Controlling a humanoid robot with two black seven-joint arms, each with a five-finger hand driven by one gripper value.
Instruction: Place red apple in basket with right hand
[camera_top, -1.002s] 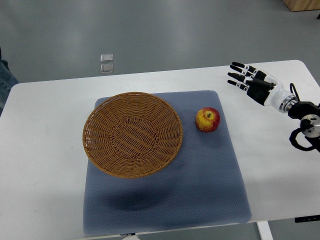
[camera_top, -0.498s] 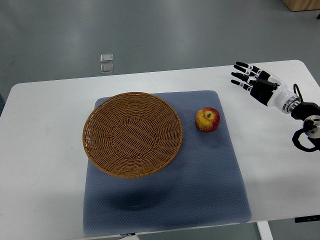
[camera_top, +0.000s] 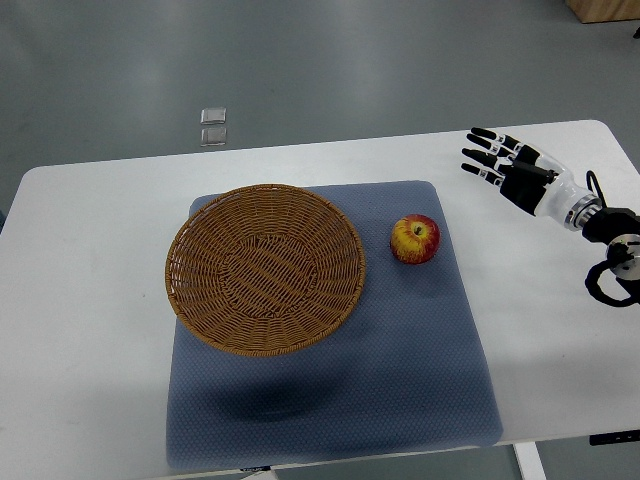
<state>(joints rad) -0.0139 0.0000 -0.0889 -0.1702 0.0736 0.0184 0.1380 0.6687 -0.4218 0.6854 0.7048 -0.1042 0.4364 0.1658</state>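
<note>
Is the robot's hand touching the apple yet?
Apart. In the top view the right hand hovers with fingers spread over the bare white table, well clear of the red apple on the blue mat.

Right arm (camera_top: 612, 235) cut by right edge

A white table (camera_top: 90, 300) stands on a grey floor (camera_top: 300, 60). A blue-grey mat (camera_top: 400, 370) covers its middle and reaches the near edge. Two small clear squares (camera_top: 213, 127) lie on the floor beyond the far edge.
</note>
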